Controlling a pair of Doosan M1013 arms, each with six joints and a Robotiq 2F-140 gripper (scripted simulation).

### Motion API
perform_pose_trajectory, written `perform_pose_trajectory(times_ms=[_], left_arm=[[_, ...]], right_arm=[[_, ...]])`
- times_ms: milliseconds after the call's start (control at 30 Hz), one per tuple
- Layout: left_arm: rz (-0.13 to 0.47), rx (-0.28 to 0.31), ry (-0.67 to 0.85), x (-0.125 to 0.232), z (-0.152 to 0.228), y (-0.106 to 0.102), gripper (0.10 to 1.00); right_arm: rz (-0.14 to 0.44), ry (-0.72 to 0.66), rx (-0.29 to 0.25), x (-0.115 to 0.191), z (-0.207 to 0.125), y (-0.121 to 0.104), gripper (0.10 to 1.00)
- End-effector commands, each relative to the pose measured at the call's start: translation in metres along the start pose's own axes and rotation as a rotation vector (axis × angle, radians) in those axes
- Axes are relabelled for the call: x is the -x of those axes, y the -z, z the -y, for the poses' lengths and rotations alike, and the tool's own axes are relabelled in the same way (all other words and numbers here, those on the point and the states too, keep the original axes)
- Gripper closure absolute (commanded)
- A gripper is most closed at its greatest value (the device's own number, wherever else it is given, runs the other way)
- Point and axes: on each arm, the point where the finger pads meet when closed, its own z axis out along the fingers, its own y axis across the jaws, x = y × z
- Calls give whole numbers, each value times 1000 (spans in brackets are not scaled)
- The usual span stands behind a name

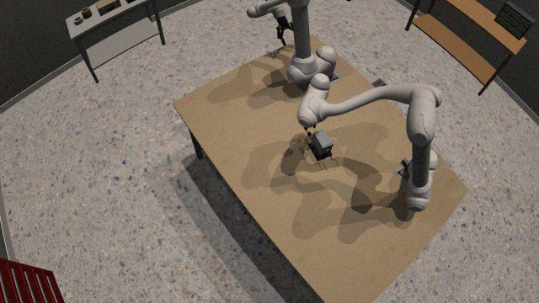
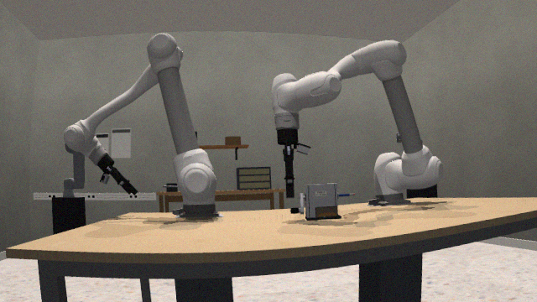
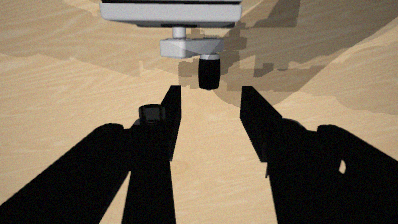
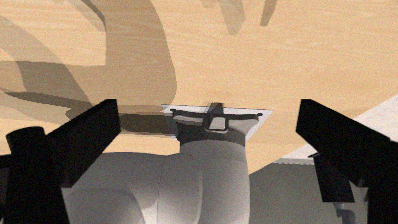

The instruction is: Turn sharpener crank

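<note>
Room, enclosed by mottled grey-green walls (image 2: 235, 59) beneath a plain grey ceiling (image 2: 210, 17). Floor (image 1: 105, 168) (image 2: 461, 268), finished in pale speckled stone, edged with skirting. Surface (image 1: 261, 168) (image 2: 168, 239), wood-topped, carried on a dark frame and legs; overlaid with soft, overlapping shadows. White-topped side table (image 1: 114, 13), set by a wall, fitted with a lower shelf; small brown pots (image 1: 86, 13) placed on top. Wooden workbench (image 1: 467, 21) (image 2: 222, 193), topped by a dark-framed drawer cabinet (image 1: 514, 20) (image 2: 253, 178). Wall shelf (image 2: 224, 147), mounted above, bearing a brown box (image 2: 232, 140). Pale sheets, hung nearby. Red slatted item (image 1: 31, 279), only partly shown.
</note>
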Motion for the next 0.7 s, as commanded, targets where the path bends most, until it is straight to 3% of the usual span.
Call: perform_pose_trajectory(times_ms=[0,667], left_arm=[[1,2,0,0,0,-2,711],[1,2,0,1,-1,-23,711]], right_arm=[[-1,0,0,0,0,0,98],[-1,0,0,0,0,0,98]])
